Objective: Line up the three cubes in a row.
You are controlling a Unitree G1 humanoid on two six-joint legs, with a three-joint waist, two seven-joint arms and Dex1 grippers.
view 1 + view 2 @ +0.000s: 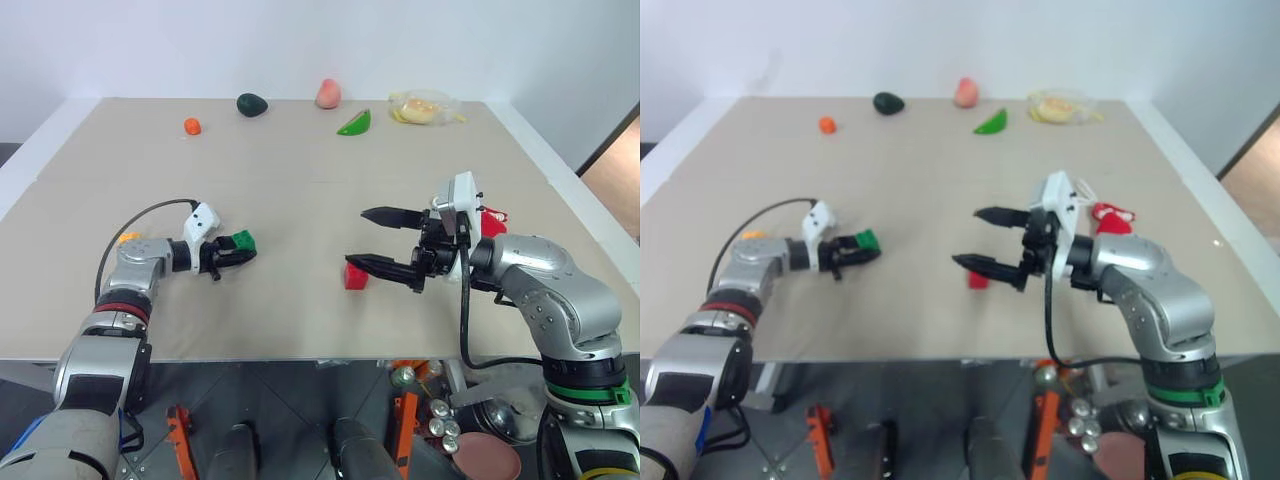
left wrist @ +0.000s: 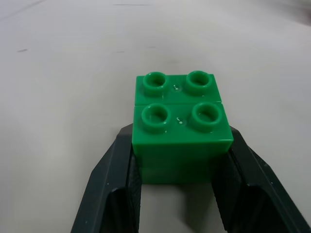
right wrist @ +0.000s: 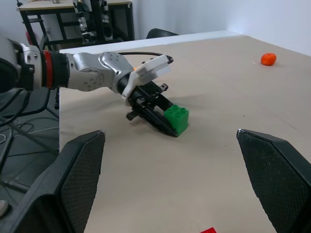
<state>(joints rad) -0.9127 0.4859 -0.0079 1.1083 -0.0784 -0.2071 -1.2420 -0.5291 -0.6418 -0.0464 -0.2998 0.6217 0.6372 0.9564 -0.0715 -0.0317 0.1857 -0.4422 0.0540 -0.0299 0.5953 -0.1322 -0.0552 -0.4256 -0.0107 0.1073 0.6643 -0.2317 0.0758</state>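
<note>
1. The yellow cube (image 1: 128, 238) was seen only as a small patch at the table's (image 1: 300, 180) left side, behind the left arm; more could not be told.
2. The left gripper (image 1: 236, 250) was clamped on the green cube (image 1: 243, 240), one black finger (image 2: 114, 194) pressed to each side wall, as shown in the left wrist view. The cube was held low over the left part of the table; whether it touched the surface could not be told.
3. The green cube was judged light, rigid and smooth-walled. A hold on two opposite flat walls, below the studs, was judged the soundest; slippage was thought possible under a slack or skewed grip.
4. The red cube (image 1: 355, 275) was lying on the table near the middle front, just beside the lower finger of the right gripper (image 1: 381, 239). Contact between the two could not be settled.
5. The same light, stiff handling was assumed for the red cube, with the same side-wall hold.
6. The right gripper was held above the table with its fingers spread wide and nothing between them, as shown in the right wrist view.
7. A red pouch (image 1: 492, 222) was lying just behind the right wrist.
</note>
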